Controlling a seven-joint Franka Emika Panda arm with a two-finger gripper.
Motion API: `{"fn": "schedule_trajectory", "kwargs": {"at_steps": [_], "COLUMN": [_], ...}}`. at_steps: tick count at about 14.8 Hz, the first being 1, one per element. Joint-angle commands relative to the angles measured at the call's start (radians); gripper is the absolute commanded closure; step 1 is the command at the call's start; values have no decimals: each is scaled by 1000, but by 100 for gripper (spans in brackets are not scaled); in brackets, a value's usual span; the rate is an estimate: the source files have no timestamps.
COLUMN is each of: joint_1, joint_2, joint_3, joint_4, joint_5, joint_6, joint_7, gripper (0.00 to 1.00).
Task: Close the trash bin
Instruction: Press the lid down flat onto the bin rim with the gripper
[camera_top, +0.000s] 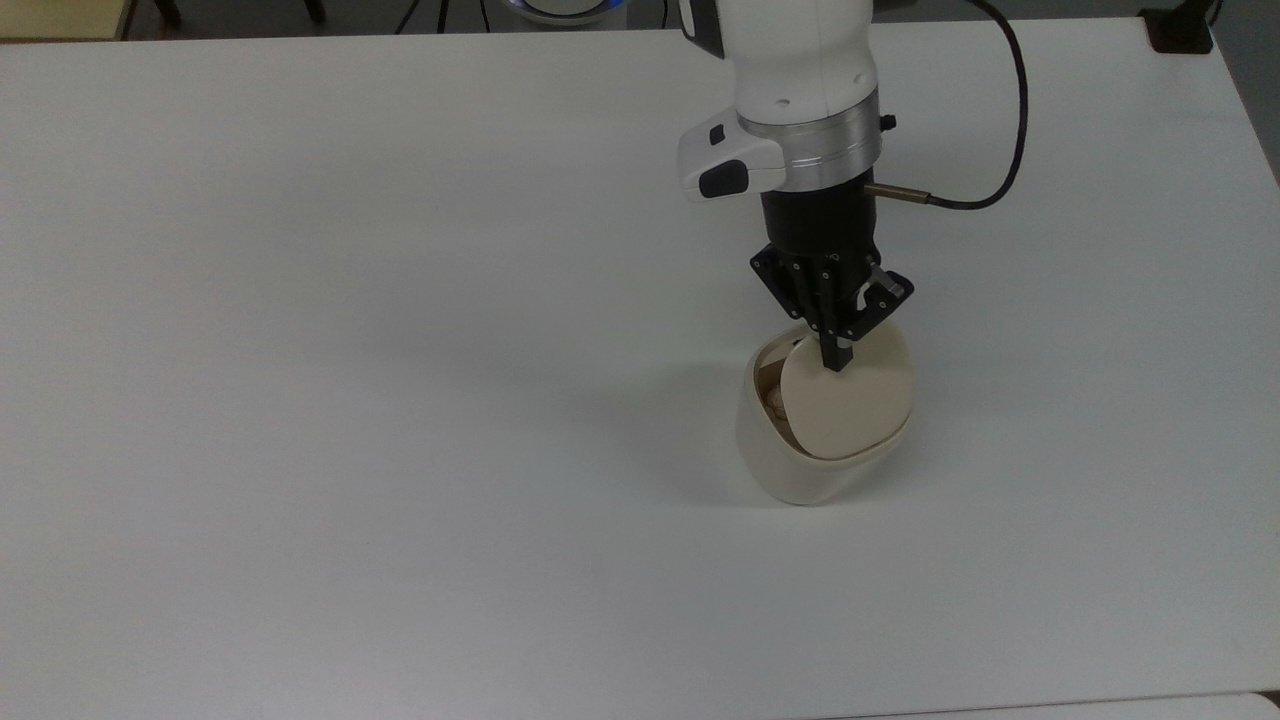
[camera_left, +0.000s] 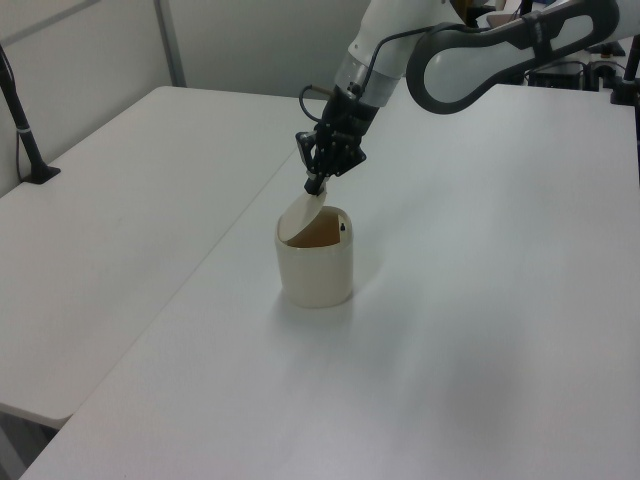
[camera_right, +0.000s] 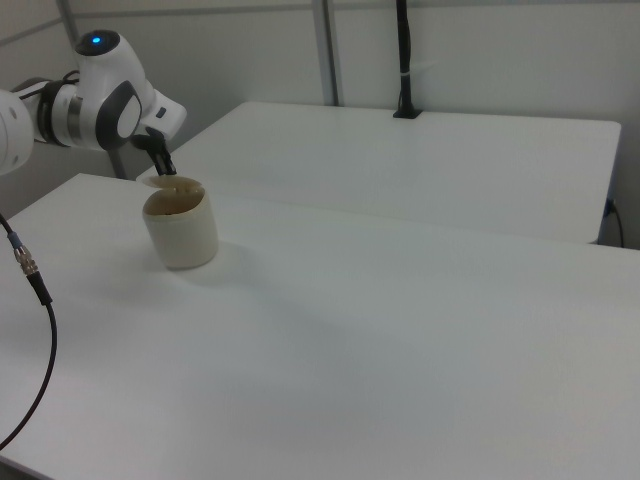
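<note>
1. A small cream-white plastic trash bin (camera_top: 800, 455) with a rounded-square tapered body stands on a plain white table (camera_top: 400, 400), right of centre in the top view and well clear of the table's edges.
2. Its flat rounded-square hinged lid (camera_top: 848, 405) is tilted, part-way down over the opening; a gap remains on the top view's left, with pale crumpled waste (camera_top: 773, 398) inside.
3. The black two-finger gripper (camera_top: 835, 362) meets the lid's raised far edge. Its fingers look drawn together into one narrow tip; whether they pinch the lid or only press it I cannot tell.
4. Risk: the tip could slide off the smooth slanted lid, letting it spring up.
5. Risk: a sideways push could tip or shove the light bin.
</note>
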Motion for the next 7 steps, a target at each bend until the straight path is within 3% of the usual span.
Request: {"fn": "schedule_trajectory", "kwargs": {"at_steps": [1, 7], "joint_1": [-32, -31], "joint_2": [-48, -45], "joint_3": [3, 27], "joint_4": [-72, -121], "joint_5": [5, 5], "joint_6": [-39, -40], "joint_7": [-64, -112], "gripper": [100, 100]}}
